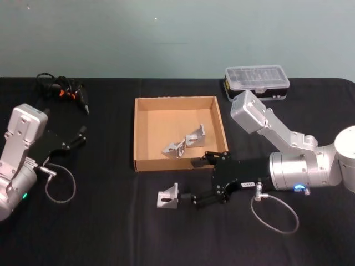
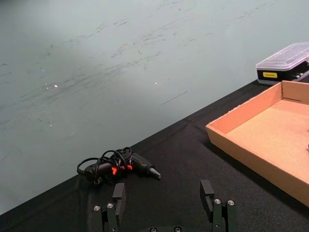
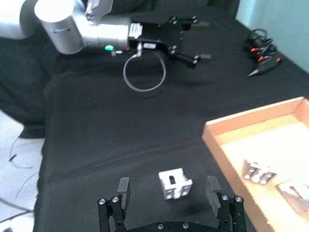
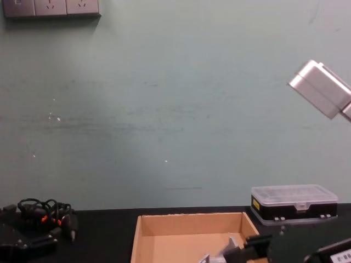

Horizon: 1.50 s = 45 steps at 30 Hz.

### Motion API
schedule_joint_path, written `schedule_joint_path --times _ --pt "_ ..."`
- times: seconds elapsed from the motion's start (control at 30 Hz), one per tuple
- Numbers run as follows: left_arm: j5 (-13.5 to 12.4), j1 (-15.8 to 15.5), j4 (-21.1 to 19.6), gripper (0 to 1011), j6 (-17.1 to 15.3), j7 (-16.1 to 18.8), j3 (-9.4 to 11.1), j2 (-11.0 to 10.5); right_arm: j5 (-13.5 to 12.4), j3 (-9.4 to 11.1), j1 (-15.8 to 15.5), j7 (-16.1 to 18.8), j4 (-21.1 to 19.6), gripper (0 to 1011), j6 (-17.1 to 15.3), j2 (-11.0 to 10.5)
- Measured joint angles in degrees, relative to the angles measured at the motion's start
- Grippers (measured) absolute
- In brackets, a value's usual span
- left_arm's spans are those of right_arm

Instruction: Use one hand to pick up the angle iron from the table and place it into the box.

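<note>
Black table (image 1: 111, 233). Cardboard box (image 1: 135, 133) sits mid-table with two brackets (image 1: 175, 148) inside. Right gripper (image 1: 190, 180) is low by the box's near wall, jaws spread, pinching nothing. Left gripper (image 1: 82, 136) is parked far left, jaws spread. Angle iron (image 1: 168, 196) lies on the table just ahead of the right jaws.

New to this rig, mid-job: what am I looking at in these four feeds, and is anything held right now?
A two-armed robot. The head view looks down on the table; the chest view looks across it; each wrist view rides on an arm. The right gripper is open and holds nothing; one angle iron lies on the table ahead of it. Two more angle irons lie in the box. The left gripper, open, rests idle at left. A clear-lidded case and a corded tool sit behind.
</note>
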<state>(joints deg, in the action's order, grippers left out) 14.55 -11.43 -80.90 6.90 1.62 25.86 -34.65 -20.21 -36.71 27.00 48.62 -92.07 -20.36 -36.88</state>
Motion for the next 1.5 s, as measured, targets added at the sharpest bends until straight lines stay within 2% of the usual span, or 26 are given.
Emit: schedule_joint_path --times 0.23,0.5,1.0,1.27,1.5 --pt "0.0 0.0 0.0 1011 0.0 0.0 0.0 0.0 0.6 -3.1 1.9 2.1 1.8 1003 -0.9 -0.8" --pt "0.0 0.0 0.0 1011 0.0 0.0 0.0 0.0 0.9 -5.7 3.7 2.9 5.4 1003 -0.9 0.0" --pt "0.0 0.0 0.0 1011 0.0 0.0 0.0 0.0 1.0 -10.0 8.1 3.7 14.6 1003 1.7 4.5" --pt "0.0 0.0 0.0 1011 0.0 0.0 0.0 0.0 0.8 -11.8 10.3 4.2 19.1 1003 3.3 6.9" --pt "0.0 0.0 0.0 1011 0.0 0.0 0.0 0.0 0.6 -12.9 11.6 4.4 21.6 1003 4.3 8.2"
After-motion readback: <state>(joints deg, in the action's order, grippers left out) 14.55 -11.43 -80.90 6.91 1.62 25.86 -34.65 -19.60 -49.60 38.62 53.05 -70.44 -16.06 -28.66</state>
